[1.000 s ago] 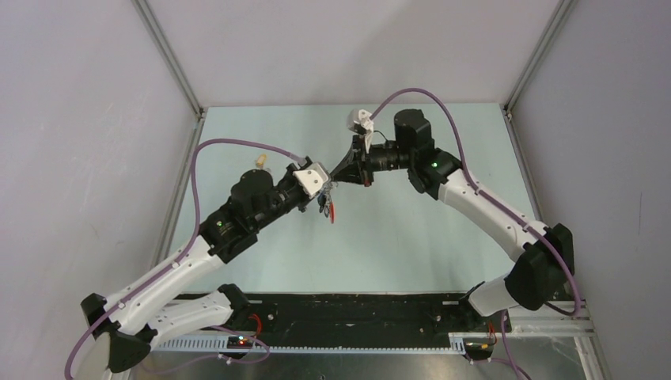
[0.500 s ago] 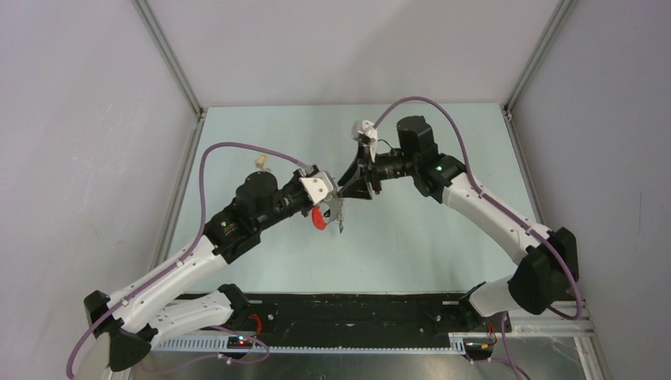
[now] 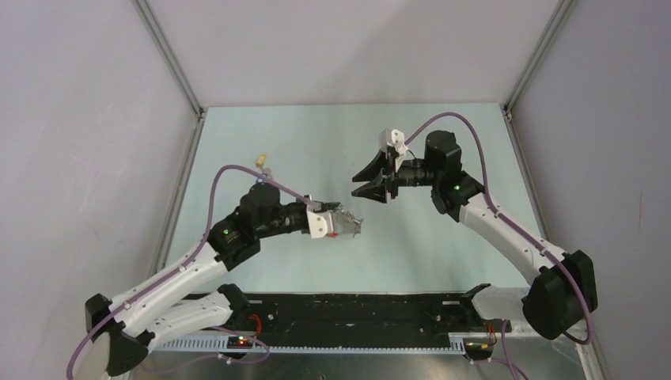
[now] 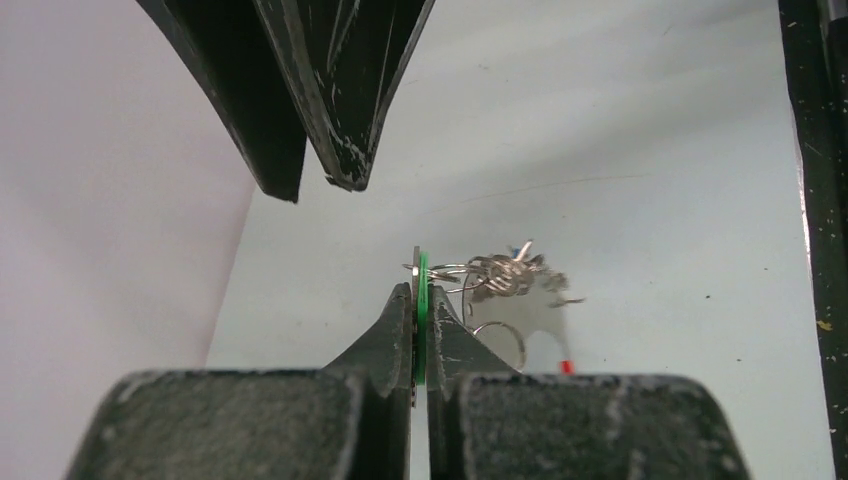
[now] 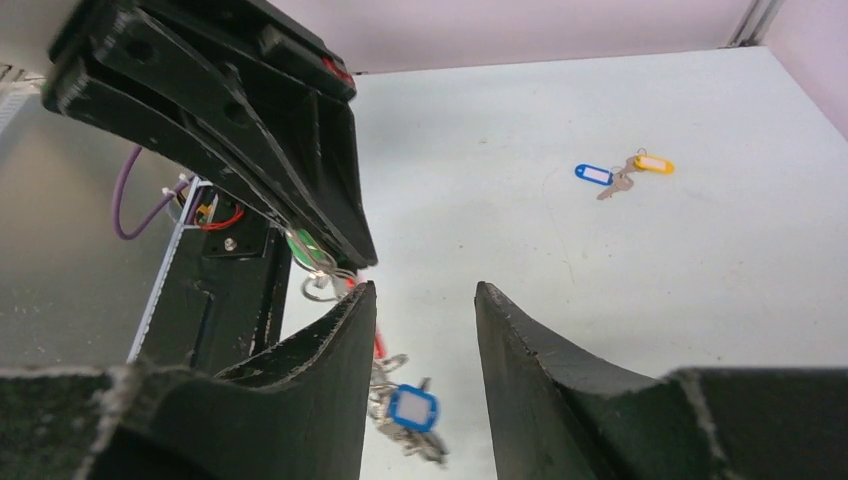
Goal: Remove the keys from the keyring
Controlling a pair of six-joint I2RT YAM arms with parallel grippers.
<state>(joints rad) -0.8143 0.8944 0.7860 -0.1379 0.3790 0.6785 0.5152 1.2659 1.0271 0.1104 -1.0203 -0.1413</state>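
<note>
My left gripper (image 4: 420,292) is shut on a green key tag (image 4: 422,280), held edge-on between its jaws. From that tag a bunch of silver keys (image 4: 512,273) and thin rings hangs above the table. The bunch (image 3: 352,227) shows a blue tag (image 5: 412,408), and a bit of a red tag (image 5: 378,345) peeks out beside it. My right gripper (image 5: 425,300) stands open and empty, a short way off and facing the bunch. From above, the right gripper (image 3: 365,180) lies up and right of the left gripper (image 3: 342,225).
Two loose keys lie on the table at the far left, one with a blue tag (image 5: 593,174) and one with a yellow tag (image 5: 652,164); they show as a tan speck (image 3: 261,161) from above. Grey walls enclose the pale table (image 3: 443,253).
The right gripper has opened and drawn back to the right. The left arm has swung the key bunch down toward the near side, away from where the two grippers met.
</note>
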